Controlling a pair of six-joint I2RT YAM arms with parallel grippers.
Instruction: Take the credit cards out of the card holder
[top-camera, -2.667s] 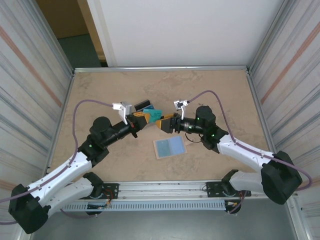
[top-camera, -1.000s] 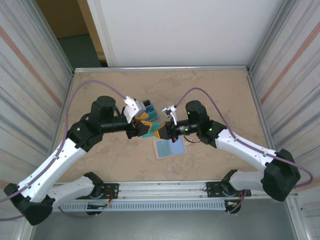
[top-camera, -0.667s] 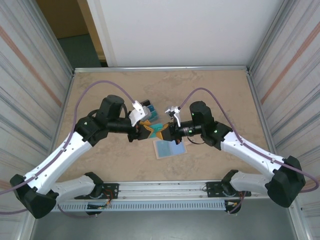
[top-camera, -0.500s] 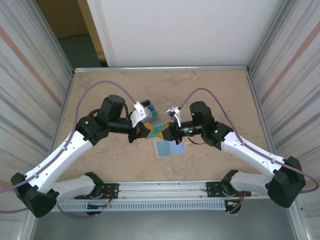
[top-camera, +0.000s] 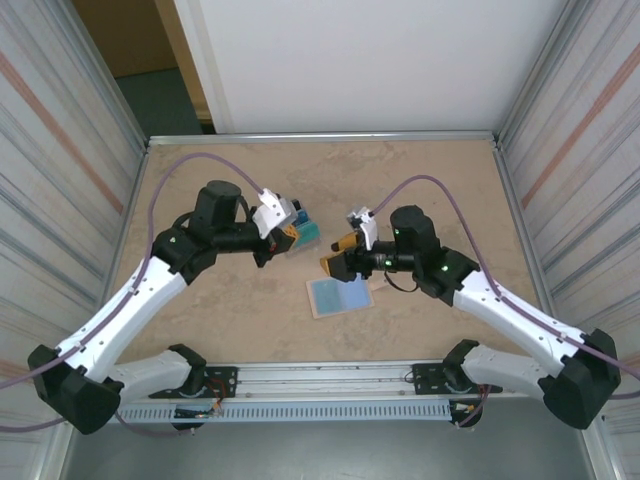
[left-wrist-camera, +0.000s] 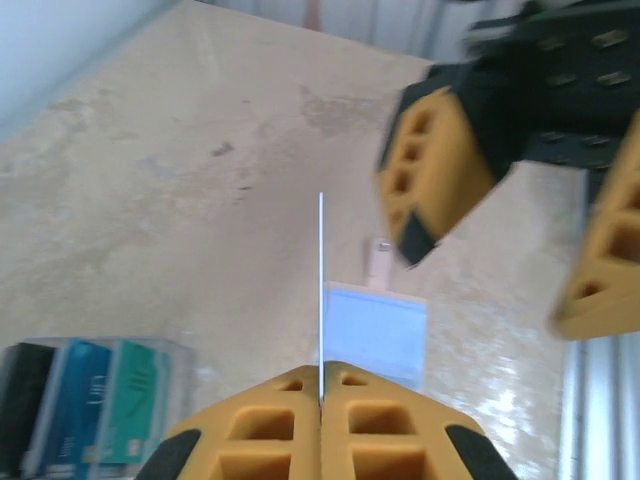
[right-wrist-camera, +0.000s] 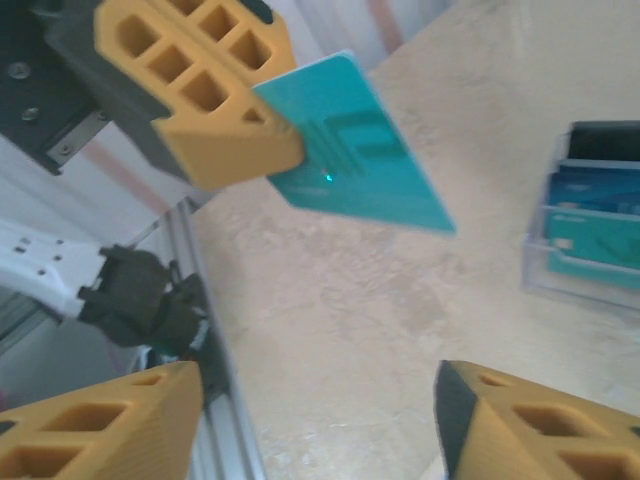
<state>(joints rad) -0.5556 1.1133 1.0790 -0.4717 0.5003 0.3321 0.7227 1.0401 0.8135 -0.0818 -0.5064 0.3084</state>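
Left gripper (left-wrist-camera: 321, 375): jaws fully closed on the near edge of a teal card (right-wrist-camera: 355, 150). The left wrist view shows this card edge-on, as a thin upright line rising from between the yellow fingers. The right wrist view shows its broad face, held in the air above the middle of the table (top-camera: 220, 170).

Right gripper (right-wrist-camera: 318, 378): jaws wide apart, holding nothing. It faces the teal card from the right and stands clear of it, with bare tabletop between its two fingers.

Left arm (top-camera: 150, 290): rises from the near left corner with the elbow high, and the forearm points right toward the table's middle.

Right arm (top-camera: 500, 310): reaches in from the near right corner, with the forearm pointing left, so the two grippers face each other.

Card holder (top-camera: 338, 294): lies open and flat with its pale blue inner faces up, between the table's middle and its near edge, just below the right gripper.

Clear stand (left-wrist-camera: 90, 410): rests on the table by the left gripper. It holds a black card (left-wrist-camera: 25, 400), a blue card (left-wrist-camera: 80, 405) and another teal card side by side.
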